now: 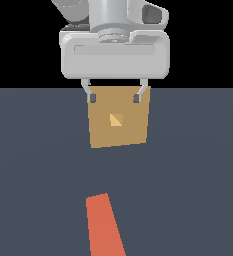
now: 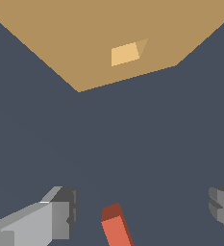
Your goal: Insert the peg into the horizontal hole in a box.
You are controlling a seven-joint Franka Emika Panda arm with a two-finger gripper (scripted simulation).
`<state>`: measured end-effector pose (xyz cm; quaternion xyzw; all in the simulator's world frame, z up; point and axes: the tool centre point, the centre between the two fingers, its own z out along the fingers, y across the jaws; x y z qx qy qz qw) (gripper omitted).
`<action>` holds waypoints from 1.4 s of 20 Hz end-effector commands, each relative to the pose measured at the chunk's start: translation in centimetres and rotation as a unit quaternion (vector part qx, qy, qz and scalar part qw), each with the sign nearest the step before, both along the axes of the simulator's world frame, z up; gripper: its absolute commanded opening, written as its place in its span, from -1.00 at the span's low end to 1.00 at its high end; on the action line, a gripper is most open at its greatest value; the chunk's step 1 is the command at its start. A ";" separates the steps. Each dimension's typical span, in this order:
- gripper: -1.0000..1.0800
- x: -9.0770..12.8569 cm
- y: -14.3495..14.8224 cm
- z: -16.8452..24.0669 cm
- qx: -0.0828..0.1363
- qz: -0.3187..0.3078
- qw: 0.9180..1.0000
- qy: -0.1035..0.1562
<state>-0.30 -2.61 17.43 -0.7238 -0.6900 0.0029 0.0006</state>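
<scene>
The peg (image 1: 105, 226) is a long orange-red bar lying on the dark floor at the bottom of the exterior view; one end also shows in the wrist view (image 2: 115, 228). The box (image 1: 119, 118) is a tan block standing farther back, with the hole (image 1: 116, 120) at the centre of its face. In the wrist view the box (image 2: 84, 43) and the hole (image 2: 126, 53) show beyond the fingers. My gripper (image 1: 114, 98) is open and empty, in front of the box's upper part in the exterior view, well apart from the peg. Its fingers (image 2: 60, 216) show either side of the peg's end only in the wrist view.
A flat dark grey floor (image 1: 188, 175) spreads all around the box and peg. No other object shows.
</scene>
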 end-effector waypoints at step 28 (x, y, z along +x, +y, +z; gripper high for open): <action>0.92 -0.7 -14.8 -6.1 0.001 0.097 0.995 -0.001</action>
